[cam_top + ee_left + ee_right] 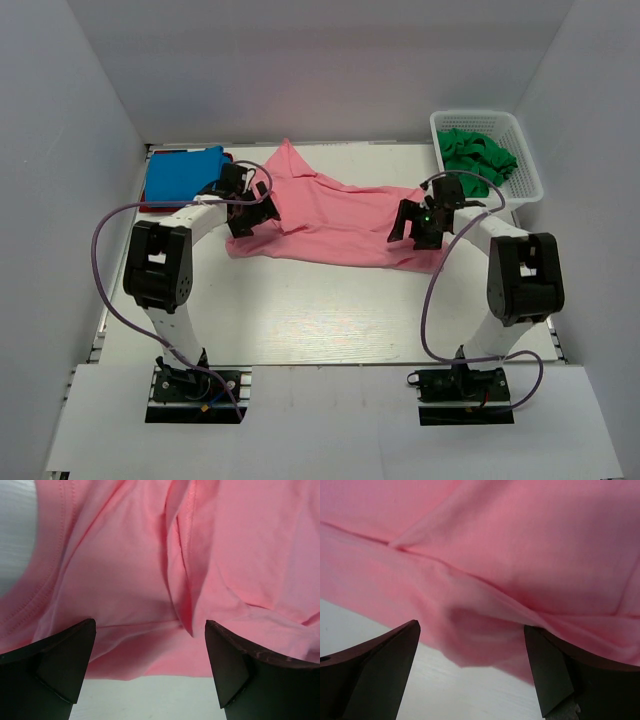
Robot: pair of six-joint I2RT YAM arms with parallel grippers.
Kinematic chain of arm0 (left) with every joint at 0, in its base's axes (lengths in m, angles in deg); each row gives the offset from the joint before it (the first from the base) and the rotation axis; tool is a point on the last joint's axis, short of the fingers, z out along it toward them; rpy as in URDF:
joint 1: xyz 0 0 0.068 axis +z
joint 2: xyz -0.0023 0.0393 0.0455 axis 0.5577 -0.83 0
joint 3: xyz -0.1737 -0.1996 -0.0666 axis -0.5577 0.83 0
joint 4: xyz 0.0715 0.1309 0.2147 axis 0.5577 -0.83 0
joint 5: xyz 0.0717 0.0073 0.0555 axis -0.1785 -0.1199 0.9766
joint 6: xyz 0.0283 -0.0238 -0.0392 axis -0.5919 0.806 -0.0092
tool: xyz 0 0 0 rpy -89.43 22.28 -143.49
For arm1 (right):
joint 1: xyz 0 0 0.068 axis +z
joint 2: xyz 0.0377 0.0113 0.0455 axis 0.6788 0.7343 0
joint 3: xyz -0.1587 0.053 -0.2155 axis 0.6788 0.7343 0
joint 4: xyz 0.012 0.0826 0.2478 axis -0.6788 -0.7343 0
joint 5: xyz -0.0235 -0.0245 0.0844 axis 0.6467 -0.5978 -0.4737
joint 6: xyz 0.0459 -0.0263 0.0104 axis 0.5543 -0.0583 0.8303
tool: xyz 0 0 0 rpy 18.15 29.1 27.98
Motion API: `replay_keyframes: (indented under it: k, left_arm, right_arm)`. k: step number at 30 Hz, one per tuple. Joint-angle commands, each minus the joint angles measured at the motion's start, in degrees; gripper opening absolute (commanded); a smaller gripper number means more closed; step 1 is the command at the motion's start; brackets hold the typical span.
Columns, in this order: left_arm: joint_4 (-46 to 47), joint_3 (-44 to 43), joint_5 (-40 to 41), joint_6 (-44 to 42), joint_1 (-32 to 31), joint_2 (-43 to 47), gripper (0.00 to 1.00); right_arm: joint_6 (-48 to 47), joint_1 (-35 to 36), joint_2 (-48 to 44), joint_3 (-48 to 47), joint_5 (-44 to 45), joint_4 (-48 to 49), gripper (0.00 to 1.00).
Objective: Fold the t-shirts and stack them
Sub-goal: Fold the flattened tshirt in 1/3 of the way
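Seen from overhead, the salmon pink t-shirt point(330, 215) lies spread but rumpled across the middle of the white desk point(320, 310). Its long side runs from 9 to 3 o'clock, and a peak of cloth points toward 12.

My left end effector point(150, 625) hangs over the shirt's 9 o'clock end. Its fingers are spread wide and hold nothing. Below it I see stitched seams and a deep lengthwise crease.

My right end effector point(471, 625) hangs over the 3 o'clock end, also spread and empty. A small bulge of folded cloth sits between its fingers, at the near edge.

I judge that I am placed at opposite ends so that I can take both together and straighten or fold the shirt evenly.

At 10 o'clock a folded blue t-shirt point(183, 175) rests on a red t-shirt point(148, 207), of which only an edge shows. That looks like the stack. At 2 o'clock the green t-shirts point(478, 155) wait in a white basket point(528, 170).

The pink shirt's near edge lies on bare desk, and there is open surface toward 6 o'clock for folding. The blue shirt sits close to my left arm, and the basket sits close to my right.
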Motion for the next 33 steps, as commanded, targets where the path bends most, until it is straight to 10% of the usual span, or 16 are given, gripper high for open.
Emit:
replay_keyframes:
  k: [1, 19, 33]
  left_arm:
    - [0.4, 0.7, 3.4, -1.4, 0.4, 1.2, 1.00]
    - [-3.9, 0.1, 9.6, -3.1, 0.4, 0.4, 1.00]
    - [-1.9, 0.2, 7.5, -1.9, 0.4, 1.7, 1.00]
  right_arm:
    - [0.3, 0.0, 3.1, -4.2, 3.0, 3.9, 0.90]
    - [-5.8, -0.1, 7.1, -18.0, 6.8, 0.5, 0.90]
    - [1.7, -0.3, -16.1, 9.1, 6.6, 3.3, 0.90]
